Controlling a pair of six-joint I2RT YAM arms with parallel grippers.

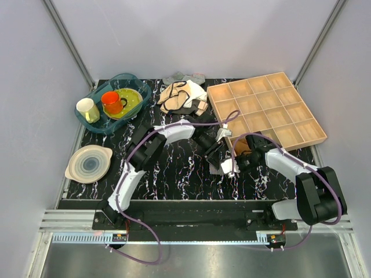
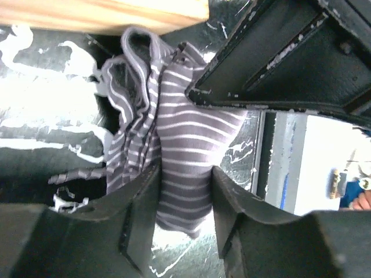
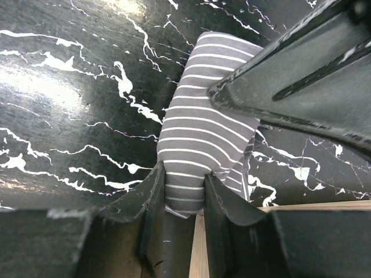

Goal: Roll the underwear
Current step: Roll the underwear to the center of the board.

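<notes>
1. Left gripper [image 2: 185, 179]: fingers are opening on the underwear [image 2: 185, 127], easing off one end of the grey-and-white striped bundle. The right gripper [image 3: 184, 185] pinches the opposite end. The bundle lies on the counter [image 1: 174, 174] between the two, just beside the near-left corner of the wooden tray [image 2: 104, 14].
2. Collision risk. The two gripper bodies sit very near each other, and each wrist view is half filled by the other arm. Any twist or inward move could knock them together and jar the grip.
3. Unrolling risk. In the right wrist view the bundle looks smooth and tight. In the left wrist view, loose folds and a hem loop flare out on the tray side. If the right pinch also lets go before those folds are tucked, I judge the roll would spring open.
4. Uneven pull. If one arm leads, the fabric stretches between the grippers, and the roll skews or slides out of the weaker hold.
5. Snag risk. The loose loop lies close under the tray's edge, and wood also shows just below the right gripper. Dragging that way could catch cloth or shove the tray.
6. Farther back, the beige-and-white garment [image 1: 182, 97] lies well apart from the work. I see no threat from it.
</notes>
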